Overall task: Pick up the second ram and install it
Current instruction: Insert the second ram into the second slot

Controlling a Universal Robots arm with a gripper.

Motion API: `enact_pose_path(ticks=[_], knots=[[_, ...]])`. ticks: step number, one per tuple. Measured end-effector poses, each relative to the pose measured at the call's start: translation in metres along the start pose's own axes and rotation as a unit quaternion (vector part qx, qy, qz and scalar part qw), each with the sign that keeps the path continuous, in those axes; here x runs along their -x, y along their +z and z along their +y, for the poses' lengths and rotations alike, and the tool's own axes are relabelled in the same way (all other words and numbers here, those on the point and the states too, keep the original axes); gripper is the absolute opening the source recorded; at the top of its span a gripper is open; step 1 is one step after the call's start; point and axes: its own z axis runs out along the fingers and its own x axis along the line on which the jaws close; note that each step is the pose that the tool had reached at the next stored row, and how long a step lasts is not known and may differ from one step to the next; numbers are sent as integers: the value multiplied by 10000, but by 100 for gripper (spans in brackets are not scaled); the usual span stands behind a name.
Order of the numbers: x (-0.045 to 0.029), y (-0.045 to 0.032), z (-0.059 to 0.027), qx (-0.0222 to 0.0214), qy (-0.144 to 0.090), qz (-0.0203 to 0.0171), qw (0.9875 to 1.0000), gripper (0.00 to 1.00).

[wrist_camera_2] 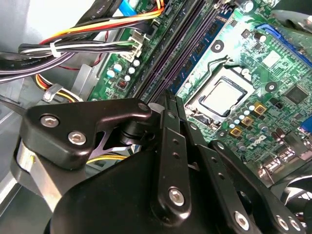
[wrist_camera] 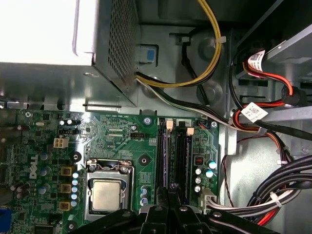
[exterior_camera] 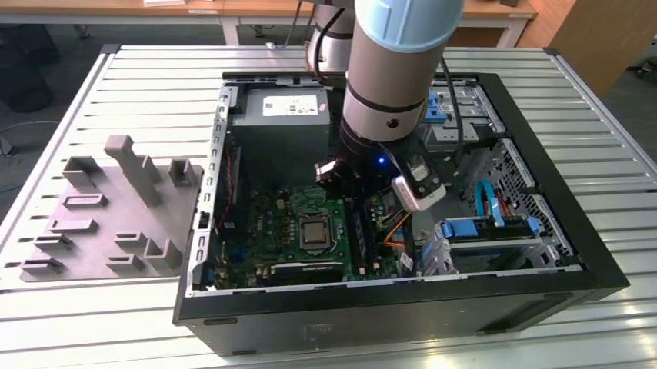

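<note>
My gripper point(wrist_camera: 170, 191) is down inside the open computer case point(exterior_camera: 575, 254), over the long black memory slots point(wrist_camera: 183, 156) beside the processor socket point(wrist_camera: 108, 194). Its fingers point(wrist_camera_2: 171, 105) are drawn close together. A thin strip seen edge-on, the second ram point(wrist_camera: 167, 163), runs out from between them in line with the slot nearer the socket. I cannot tell how deep it sits in the slot. A blue-green board strip with dark chips point(wrist_camera_2: 214, 27) stands along the slots on the socket side. In the exterior view the gripper point(exterior_camera: 355, 192) hangs over the motherboard's point(exterior_camera: 277, 223) right part.
The power supply point(exterior_camera: 277, 115) lies at the case's far end. Cable bundles point(wrist_camera: 287, 185) run along the slots' outer side. Drive bays with blue parts point(exterior_camera: 493, 227) fill the case at the exterior view's right. A grey fixture block with upright posts point(exterior_camera: 113, 207) stands on the slatted table point(exterior_camera: 154, 84).
</note>
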Motion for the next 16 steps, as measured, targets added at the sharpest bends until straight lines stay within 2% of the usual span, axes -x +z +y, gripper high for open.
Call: enact_pose_path(ticks=[3,16], knots=[[0,37,-6,0,0,0,10000,12],[0,67,-34,2,64,-4,10000,12]])
